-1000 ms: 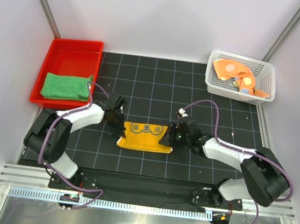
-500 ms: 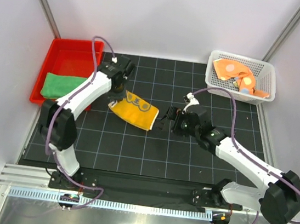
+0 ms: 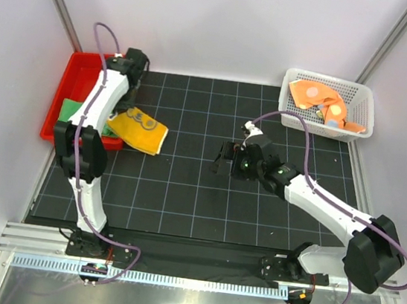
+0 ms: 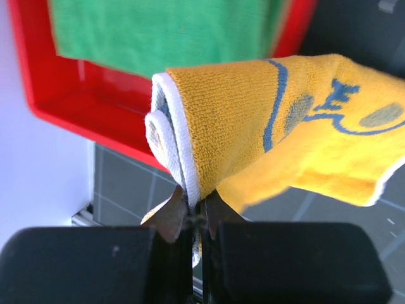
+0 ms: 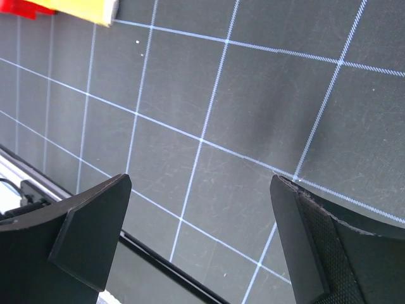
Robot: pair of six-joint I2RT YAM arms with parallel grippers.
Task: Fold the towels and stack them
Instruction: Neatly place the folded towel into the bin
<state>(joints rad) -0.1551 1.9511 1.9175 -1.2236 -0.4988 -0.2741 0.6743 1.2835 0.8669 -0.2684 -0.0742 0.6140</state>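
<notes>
The folded yellow-orange towel [image 3: 142,130] with grey lettering hangs above the mat at the red tray's [image 3: 87,69] right rim, and my left gripper [image 3: 123,110] is shut on its left edge. In the left wrist view the fingertips [image 4: 169,215] pinch the towel's [image 4: 253,120] white-edged fold, with the green towel [image 4: 158,31] lying in the tray [image 4: 63,107] just beyond. The green towel [image 3: 69,109] is partly hidden by my left arm. My right gripper [image 3: 224,157] hovers open over the mat's middle, nothing between its jaws [image 5: 202,190]. The orange polka-dot towel [image 3: 314,96] lies crumpled in the basket.
The white mesh basket [image 3: 358,120] stands at the back right corner. The red tray sits at the back left, against the wall. A black gridded mat [image 3: 204,204] covers the table. A corner of the yellow towel [image 5: 82,9] shows at the top of the right wrist view.
My left gripper carried the yellow towel from the mat's middle to the back left, up to the tray's rim. My right gripper let go of the towel, opened wide and pulled back.
</notes>
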